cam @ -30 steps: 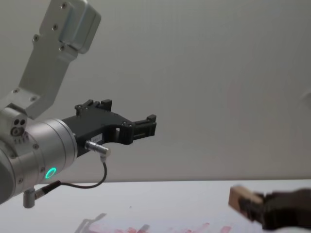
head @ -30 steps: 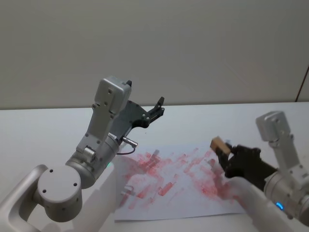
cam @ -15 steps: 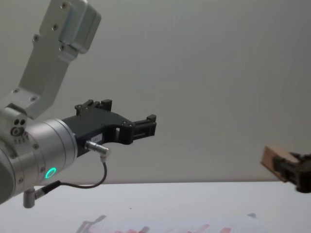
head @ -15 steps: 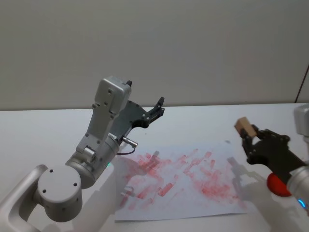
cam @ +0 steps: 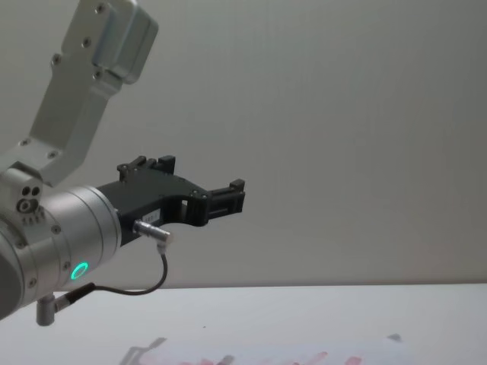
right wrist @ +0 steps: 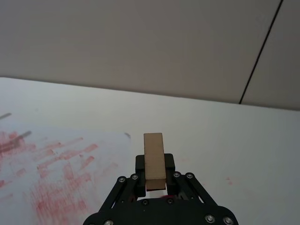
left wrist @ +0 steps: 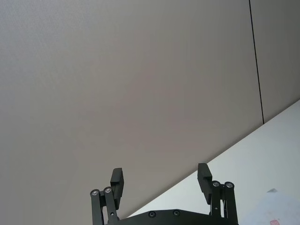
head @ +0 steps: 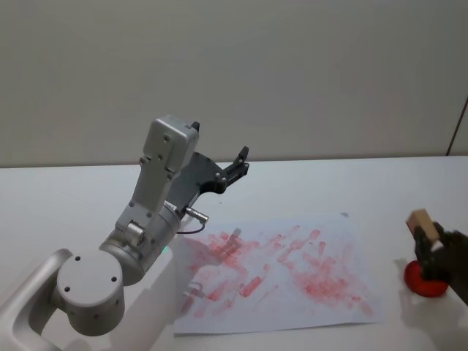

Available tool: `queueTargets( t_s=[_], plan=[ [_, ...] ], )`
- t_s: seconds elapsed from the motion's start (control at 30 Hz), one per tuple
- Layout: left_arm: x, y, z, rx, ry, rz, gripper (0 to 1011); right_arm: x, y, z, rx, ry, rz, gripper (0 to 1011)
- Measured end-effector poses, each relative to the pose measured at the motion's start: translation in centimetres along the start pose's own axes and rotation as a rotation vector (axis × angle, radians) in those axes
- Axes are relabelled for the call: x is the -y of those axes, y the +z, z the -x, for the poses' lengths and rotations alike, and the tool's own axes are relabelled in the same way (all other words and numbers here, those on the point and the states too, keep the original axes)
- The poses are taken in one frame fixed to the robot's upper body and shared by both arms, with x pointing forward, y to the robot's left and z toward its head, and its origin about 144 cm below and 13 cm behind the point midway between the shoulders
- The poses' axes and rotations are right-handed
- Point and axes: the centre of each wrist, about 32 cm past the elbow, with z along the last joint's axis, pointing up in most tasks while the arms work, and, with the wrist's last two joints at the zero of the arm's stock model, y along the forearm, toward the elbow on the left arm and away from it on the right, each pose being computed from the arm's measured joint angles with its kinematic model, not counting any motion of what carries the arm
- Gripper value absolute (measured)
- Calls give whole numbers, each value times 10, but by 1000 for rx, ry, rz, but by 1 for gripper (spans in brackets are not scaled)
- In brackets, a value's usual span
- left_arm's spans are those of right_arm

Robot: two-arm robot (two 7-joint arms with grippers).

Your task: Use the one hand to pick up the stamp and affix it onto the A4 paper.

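Writing: none legible.
Right gripper: clamped on one wooden stamp, over red ink pad.
A4 paper: one sheet, red-smudged.
Left gripper: raised, fingers spread, empty.

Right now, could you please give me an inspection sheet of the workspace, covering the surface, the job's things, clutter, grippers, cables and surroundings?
Surface: white table, bare around the sheet.
Job's things: A4 paper lies flat, covered in red-pink smudges; wooden stamp held upright over a red ink pad, right of the paper.
Clutter: nothing seen.
Grippers: right gripper shut on the stamp at the table's right edge; left gripper open, raised above the table, holding nothing.
Cables: a thin black cable loops from the left wrist.
Surroundings: plain beige wall behind, with a dark vertical seam.
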Motion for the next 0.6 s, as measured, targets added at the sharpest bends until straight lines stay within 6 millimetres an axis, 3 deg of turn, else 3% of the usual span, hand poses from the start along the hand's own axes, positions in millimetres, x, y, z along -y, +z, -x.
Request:
queueTargets(
  t_s=[0.23,0.6],
  plan=[
    [0,0,0,0,0,0,1001,12,-6,-4,-2,-37,81,216],
    [0,0,0,0,0,0,1001,13,-8,-7,15,-48,138,216]
  ],
)
